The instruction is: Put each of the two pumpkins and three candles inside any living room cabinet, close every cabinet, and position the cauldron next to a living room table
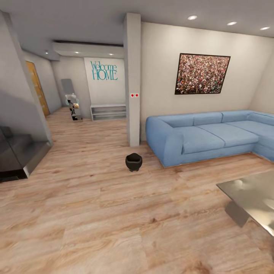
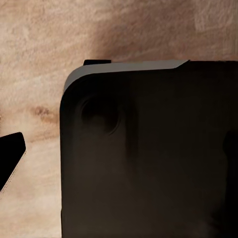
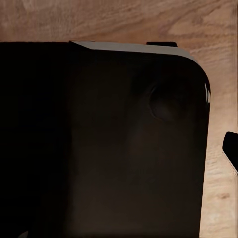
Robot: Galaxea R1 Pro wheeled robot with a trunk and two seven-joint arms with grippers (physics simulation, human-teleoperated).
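Floor: pale wood-plank floor point(image 1: 95, 228) lies nearest the head camera and runs bare toward the far wall; it also shows as light brown grain under both wrist cameras.
Left pincer: a dark rounded body blocks most of the left wrist view, with one black tip point(image 2: 11, 153) at the edge over the planks; I cannot tell whether this pincer is open or closed, and nothing shows in it.
Right pincer: the right wrist view is blocked likewise, with a black tip point(image 3: 231, 148) at its edge; its state cannot be told either.
Cauldron: small round black cauldron point(image 1: 134, 162) stands upright on the floor, well ahead of both pincers and well apart from the table; it probably sits in the open because it has not yet been moved.
Table: low rectangular coffee table with a reflective grey glass tabletop point(image 1: 255, 198) and a grey wedge leg sits ahead and to the right-pincer side.
Sofa: large blue fabric corner sofa point(image 1: 205, 137) stands beyond the table, just beside the cauldron.
Obstacles: a pale square pillar point(image 1: 132, 83) rises just behind the cauldron; a dark stepped unit point(image 1: 19, 152) lies to the left-pincer side. The floor between robot and cauldron looks free.
Background: a framed speckled picture point(image 1: 201, 74) and teal "Welcome HOME" lettering point(image 1: 103, 70) hang on far walls.
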